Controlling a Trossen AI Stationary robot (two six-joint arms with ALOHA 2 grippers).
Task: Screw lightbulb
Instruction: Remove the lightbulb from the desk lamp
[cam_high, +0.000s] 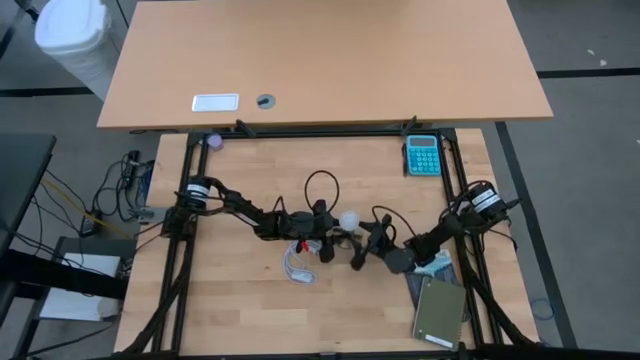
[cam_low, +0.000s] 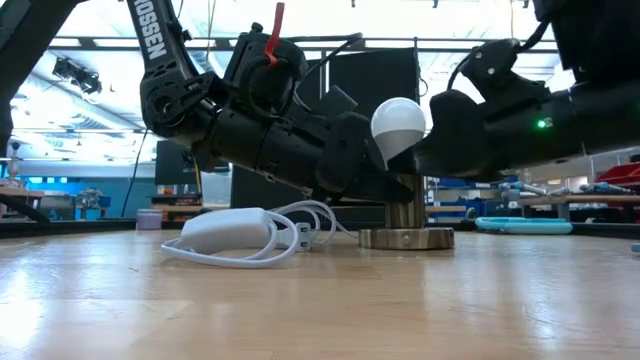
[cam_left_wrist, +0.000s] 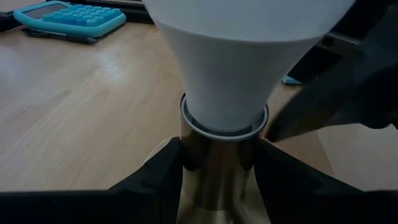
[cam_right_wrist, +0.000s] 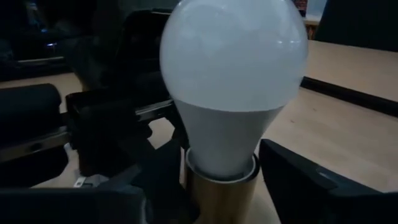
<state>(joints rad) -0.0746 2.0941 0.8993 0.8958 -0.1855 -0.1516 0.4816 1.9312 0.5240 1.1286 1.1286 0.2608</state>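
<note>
The white lightbulb (cam_low: 398, 122) stands upright with its neck in a brass socket tube (cam_low: 405, 212) on a round metal base (cam_low: 405, 238), mid-table. My left gripper (cam_left_wrist: 217, 180) reaches in from the table's left and is shut on that tube. My right gripper (cam_right_wrist: 221, 186) comes in from the right, open. Its fingers (cam_right_wrist: 311, 186) stand on either side of the bulb's neck (cam_right_wrist: 224, 146) and the socket's top. In the high view the bulb (cam_high: 348, 218) shows between the two grippers. My left gripper pinches the socket tube (cam_left_wrist: 214, 165) between its two fingers (cam_left_wrist: 158, 177), just below the bulb's neck. The fingers come nearly level from the table's left. The socket stands upright with its base on the table. My right gripper flanks the bulb's neck; I cannot tell whether it touches.
A white cord with an inline switch (cam_low: 235, 232) lies coiled left of the socket, toward the near side. A blue calculator (cam_high: 422, 155) sits at the far right, a green notebook (cam_high: 438, 312) at the near right. A larger desk (cam_high: 330, 60) stands behind the table.
</note>
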